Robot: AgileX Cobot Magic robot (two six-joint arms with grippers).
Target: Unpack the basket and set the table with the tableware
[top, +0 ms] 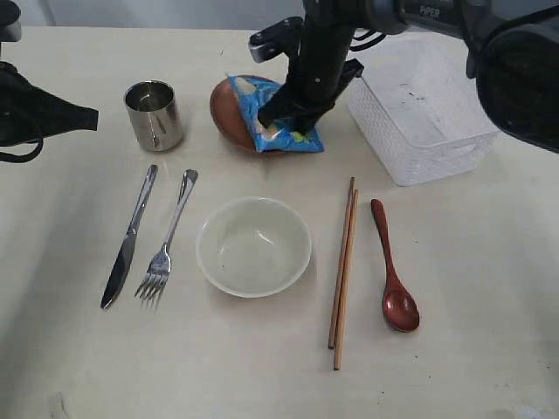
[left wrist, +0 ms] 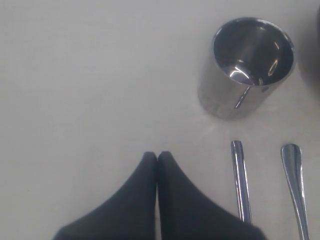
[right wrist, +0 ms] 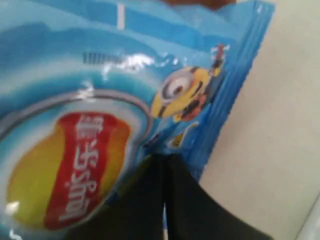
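Note:
The white basket [top: 410, 148] stands at the back right of the table [top: 70, 349] and looks empty. A knife [top: 129, 237] and fork [top: 168, 240] lie left of the cream bowl [top: 253, 246]. Two chopsticks [top: 343, 271] and a red-brown spoon [top: 393, 271] lie to its right. The steel cup [top: 154, 113] stands behind the cutlery. A blue snack bag [top: 262, 109] rests on the brown plate [top: 225, 109]. My right gripper [top: 278, 122] is shut on the bag's [right wrist: 100, 100] edge. My left gripper [left wrist: 157, 155] is shut on nothing, just left of the cup [left wrist: 250, 65].
The knife handle [left wrist: 240, 180] and fork handle [left wrist: 295, 185] lie close beside my left gripper. The right arm [top: 323, 44] reaches down from the back between the plate and the basket.

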